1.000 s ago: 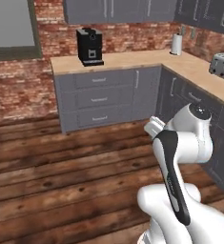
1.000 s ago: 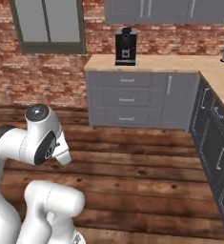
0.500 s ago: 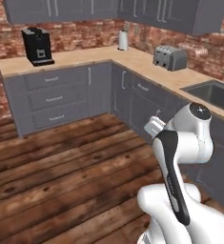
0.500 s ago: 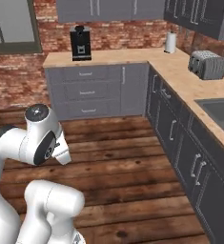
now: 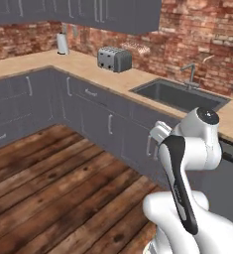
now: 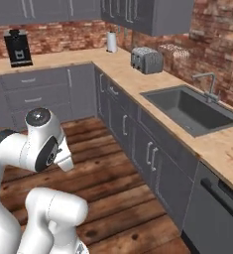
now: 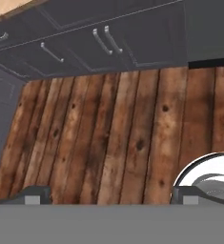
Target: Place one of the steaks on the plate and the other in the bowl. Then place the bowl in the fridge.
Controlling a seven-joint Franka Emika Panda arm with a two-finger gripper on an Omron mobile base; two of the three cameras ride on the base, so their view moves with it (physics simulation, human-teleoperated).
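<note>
- The gripper (image 7: 108,198) is pointing down at the wooden floor (image 7: 113,138) in the hand view, its jaws standing wide apart with nothing between them
- The arm (image 5: 187,149) is sitting folded close over the base, reaching toward nothing on the counter
- Just past it, the grey cabinets (image 6: 138,134) are running along under the wooden counter (image 6: 138,82), with the dishwasher (image 6: 214,208) sitting at the near right
- Further along, the sink (image 6: 190,106) is lying set into the counter, and beyond it the toaster (image 6: 146,59) and a paper towel roll (image 6: 111,41) are standing
- At the far wall a coffee machine (image 6: 19,47) is standing
- I cannot make out the steaks, plate, bowl or fridge here, so by my judgement nothing is being handled yet and every step is remaining: both placings and the fridge
</note>
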